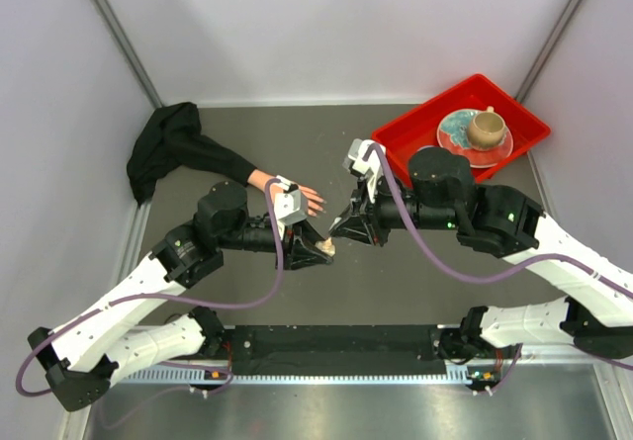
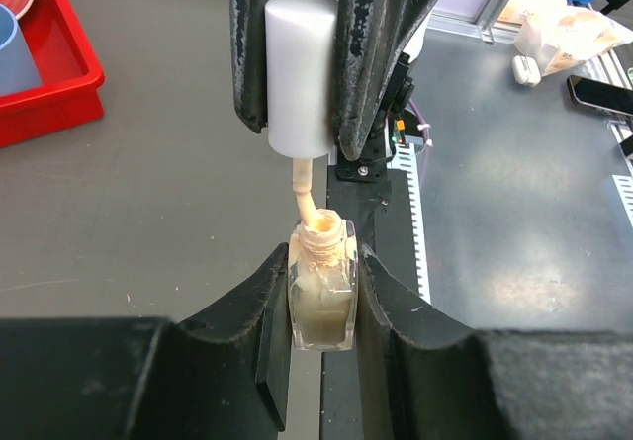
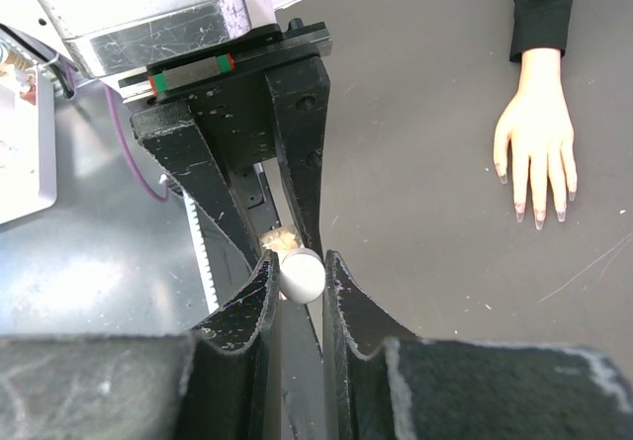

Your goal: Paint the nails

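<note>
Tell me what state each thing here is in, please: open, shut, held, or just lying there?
polish bottle: open, clamped in the left pincer.
white cap: off the bottle, clamped in the right pincer.
brush: tip in the bottle's neck.
left pincer: shut on the bottle.
right pincer: shut on the cap.
mannequin hand: lying flat, palm down, untouched.
cup: upright on a plate in the red tray.

Pale white walls (image 1: 326, 25), dark grey tabletop (image 1: 297, 143) (matte, lightly scuffed), slanting metal corner posts (image 1: 117, 33), even light
</note>
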Robot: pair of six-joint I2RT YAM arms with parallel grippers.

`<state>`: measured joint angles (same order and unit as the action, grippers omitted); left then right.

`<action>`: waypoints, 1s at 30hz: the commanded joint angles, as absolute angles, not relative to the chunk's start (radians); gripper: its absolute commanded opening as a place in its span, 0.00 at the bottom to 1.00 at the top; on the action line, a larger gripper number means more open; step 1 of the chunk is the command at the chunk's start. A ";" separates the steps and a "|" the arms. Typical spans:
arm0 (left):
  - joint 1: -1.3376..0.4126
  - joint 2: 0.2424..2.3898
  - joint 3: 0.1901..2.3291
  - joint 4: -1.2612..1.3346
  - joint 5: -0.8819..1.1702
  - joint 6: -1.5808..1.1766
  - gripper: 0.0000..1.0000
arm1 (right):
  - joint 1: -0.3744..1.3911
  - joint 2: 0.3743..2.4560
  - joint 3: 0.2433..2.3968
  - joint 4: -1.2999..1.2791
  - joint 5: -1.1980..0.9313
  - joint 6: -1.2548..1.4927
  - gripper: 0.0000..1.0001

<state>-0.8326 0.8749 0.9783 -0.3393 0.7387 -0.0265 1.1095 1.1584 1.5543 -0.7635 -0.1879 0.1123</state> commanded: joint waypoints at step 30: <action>-0.836 0.718 0.829 -0.116 0.106 0.003 0.00 | 1.059 1.069 1.554 -0.644 0.207 0.236 0.00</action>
